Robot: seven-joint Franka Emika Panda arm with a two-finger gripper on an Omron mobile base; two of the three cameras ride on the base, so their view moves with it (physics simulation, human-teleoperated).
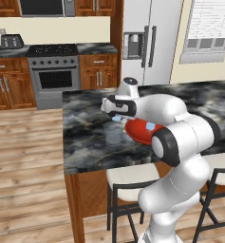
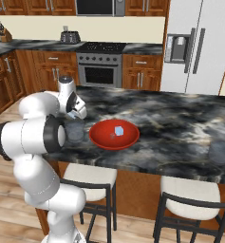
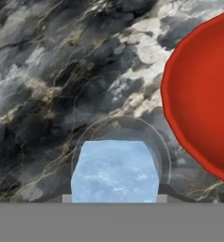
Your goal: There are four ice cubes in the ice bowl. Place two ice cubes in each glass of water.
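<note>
While an ice cube (image 3: 114,171) is held between the closed fingers of the tool (image 1: 117,118), a glass (image 1: 114,134) is seen directly beneath it on the table (image 1: 85,128), just beside the red bowl (image 2: 102,137).

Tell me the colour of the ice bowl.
Bright red. The ice bowl shows best in the right base view, on the dark marbled counter.

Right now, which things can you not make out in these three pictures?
- Fingers: hand view, the ice cube covers them.
- How many cubes lie in the ice bowl: left base view, the arm hides part of it.
- The glass contents: too faint in both base views.
- Far glass: contents unclear.
</note>
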